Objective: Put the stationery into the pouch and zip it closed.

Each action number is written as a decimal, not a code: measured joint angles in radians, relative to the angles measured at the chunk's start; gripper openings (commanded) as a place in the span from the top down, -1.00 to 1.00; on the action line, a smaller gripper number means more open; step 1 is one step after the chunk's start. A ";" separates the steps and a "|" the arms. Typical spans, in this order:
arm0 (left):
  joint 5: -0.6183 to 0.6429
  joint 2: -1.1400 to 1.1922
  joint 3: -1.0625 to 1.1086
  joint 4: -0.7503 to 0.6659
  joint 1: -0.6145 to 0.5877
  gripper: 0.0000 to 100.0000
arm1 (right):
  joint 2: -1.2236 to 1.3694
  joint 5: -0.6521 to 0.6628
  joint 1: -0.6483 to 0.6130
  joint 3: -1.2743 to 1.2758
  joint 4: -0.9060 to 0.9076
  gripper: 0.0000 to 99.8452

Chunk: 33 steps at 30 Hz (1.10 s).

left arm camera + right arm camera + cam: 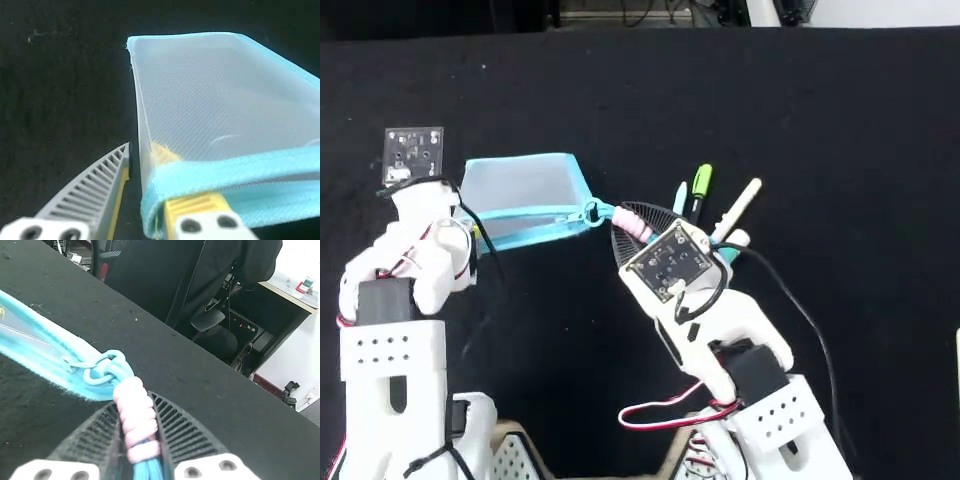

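- The right gripper (136, 405) is clamped on the pink pull cord (134, 412) at the pouch's end nearest that arm. The cord is tied to the zip slider (102, 367).
- The left gripper (145, 167) pinches the opposite end of the pouch (520, 185), one finger on each side of the mesh wall, and holds it above the table.
- The pouch is held up between the two arms, with its teal zip band (535, 225) on the near edge. Through the mesh it looks empty. With the slider at the end by the right gripper, I cannot tell whether the mouth is open or shut.
- Just beyond the right gripper, the green marker (701, 185), the blue pen (680, 197) and the cream pen (741, 204) lie on the table outside the pouch.
- My reading is that the task is at an early stage: the pouch is held and the zip is in hand, but nothing is packed. All three items still have to go in, and then the zip must be closed.
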 measured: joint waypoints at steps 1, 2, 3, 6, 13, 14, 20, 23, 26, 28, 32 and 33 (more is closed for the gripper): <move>0.000 0.006 -0.005 0.000 0.000 0.93 | 0.000 0.000 0.000 0.000 0.000 0.98; 0.002 0.011 -0.005 0.000 0.002 0.94 | 0.000 0.000 0.000 0.000 0.000 0.98; 0.002 0.014 -0.005 -0.002 0.002 0.94 | 0.000 0.000 0.000 0.000 0.000 0.98; 0.008 0.015 -0.005 -0.012 0.014 0.94 | 0.000 0.000 0.020 0.000 0.000 0.98; 0.055 0.015 -0.002 -0.043 0.068 0.94 | 0.000 0.000 0.092 0.000 0.002 0.98; 0.058 0.015 0.009 -0.055 0.068 0.94 | 0.000 0.000 0.092 0.000 0.006 0.98; 0.087 0.014 0.051 -0.095 0.060 0.94 | 0.000 0.000 0.092 0.000 0.086 0.98; 0.095 0.014 0.051 -0.095 0.015 0.94 | 0.000 0.000 0.095 -0.002 0.089 0.98; 0.095 0.014 0.051 -0.097 -0.005 0.94 | 0.000 0.000 0.118 -0.002 0.089 0.98; 0.095 0.014 0.051 -0.097 -0.005 0.94 | 0.000 0.000 0.127 -0.002 0.089 0.98; 0.095 0.014 0.051 -0.097 -0.005 0.94 | 0.014 0.000 0.146 -0.005 0.089 0.98; 0.095 0.014 0.051 -0.097 -0.005 0.94 | 0.035 0.000 0.146 -0.014 0.089 0.98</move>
